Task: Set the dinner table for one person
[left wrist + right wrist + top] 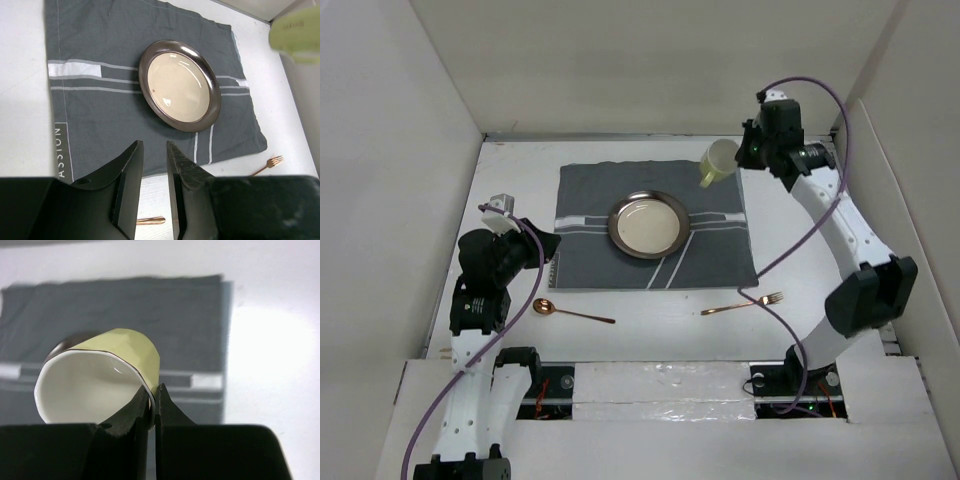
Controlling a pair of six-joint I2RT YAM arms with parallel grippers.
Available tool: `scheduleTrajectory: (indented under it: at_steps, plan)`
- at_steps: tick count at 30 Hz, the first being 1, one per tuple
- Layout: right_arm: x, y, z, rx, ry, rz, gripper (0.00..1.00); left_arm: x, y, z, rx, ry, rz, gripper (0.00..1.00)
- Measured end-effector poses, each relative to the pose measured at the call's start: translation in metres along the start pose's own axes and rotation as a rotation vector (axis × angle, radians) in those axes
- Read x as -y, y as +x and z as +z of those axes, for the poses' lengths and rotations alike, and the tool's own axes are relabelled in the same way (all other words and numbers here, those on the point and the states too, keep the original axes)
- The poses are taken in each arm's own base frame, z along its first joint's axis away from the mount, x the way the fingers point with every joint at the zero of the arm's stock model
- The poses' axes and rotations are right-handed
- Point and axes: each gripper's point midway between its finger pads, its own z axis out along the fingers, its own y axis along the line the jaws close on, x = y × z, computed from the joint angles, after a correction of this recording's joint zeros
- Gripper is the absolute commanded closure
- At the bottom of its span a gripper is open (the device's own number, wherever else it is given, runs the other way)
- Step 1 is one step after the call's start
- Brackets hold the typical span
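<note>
Evidently, right tool (pixel 154 390) clamped on glossy yellow cup (pixel 125 350), left tool (pixel 155 147) apart, round plate (pixel 179 86), perhaps ceramic

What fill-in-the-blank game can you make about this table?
The right gripper pinches the rim of the yellow ____.
The plate sits on the grey ____.
On the bare dinner table lie a fork and a ____.
Missing: cup, mat, spoon.

The dinner table (pixel 515 170) below me lies flat and level: a broad, matte white, roughly rectangular surface.
</note>
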Motion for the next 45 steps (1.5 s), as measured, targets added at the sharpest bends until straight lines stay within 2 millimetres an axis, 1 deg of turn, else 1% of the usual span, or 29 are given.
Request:
scheduleTrajectory:
  at_steps: [2,4,7,10,12,15,18,23,28,33,34,35,36,39,42,45]
  plan:
    - [0.028,-0.021,0.022,0.012,0.057,0.021,1.00,0.000,0.000,0.001,-0.003,-0.001,-0.001,0.77]
    - [0.051,-0.026,0.047,-0.009,0.092,0.039,1.00,-0.001,0.001,0.002,-0.009,-0.004,-0.004,0.77]
    - [0.077,-0.014,0.083,-0.088,0.123,0.062,1.00,-0.003,0.003,0.004,-0.019,-0.008,-0.009,0.76]
    - [0.094,0.000,0.113,-0.172,0.151,0.071,1.00,-0.005,0.005,0.006,-0.029,-0.013,-0.014,0.76]
    - [0.102,0.005,0.131,-0.205,0.164,0.074,1.00,-0.005,0.005,0.006,-0.032,-0.014,-0.015,0.76]
    - [0.106,0.009,0.149,-0.226,0.169,0.074,1.00,-0.006,0.006,0.007,-0.034,-0.015,-0.016,0.76]
    - [0.109,0.011,0.159,-0.242,0.171,0.077,1.00,-0.006,0.006,0.008,-0.039,-0.017,-0.018,0.76]
    - [0.112,0.008,0.171,-0.242,0.168,0.082,1.00,-0.008,0.008,0.009,-0.048,-0.021,-0.022,0.76]
    - [0.120,0.018,0.179,-0.268,0.180,0.092,1.00,-0.008,0.009,0.010,-0.051,-0.022,-0.024,0.76]
    - [0.122,0.027,0.185,-0.286,0.186,0.099,1.00,-0.009,0.009,0.011,-0.055,-0.024,-0.025,0.76]
    - [0.122,0.029,0.186,-0.290,0.187,0.100,0.98,-0.009,0.009,0.011,-0.055,-0.024,-0.025,0.76]
    - [0.124,0.030,0.187,-0.293,0.190,0.104,0.93,-0.009,0.009,0.011,-0.055,-0.024,-0.025,0.76]
    - [0.125,0.032,0.188,-0.296,0.191,0.107,0.82,-0.009,0.009,0.011,-0.055,-0.024,-0.025,0.76]
    - [0.124,0.030,0.190,-0.288,0.179,0.130,0.68,-0.009,0.009,0.010,-0.054,-0.024,-0.025,0.76]
    - [0.122,0.019,0.190,-0.251,0.154,0.151,0.66,-0.009,0.009,0.010,-0.054,-0.024,-0.025,0.75]
    - [0.120,0.007,0.183,-0.226,0.135,0.169,0.61,-0.009,0.009,0.010,-0.053,-0.024,-0.025,0.75]
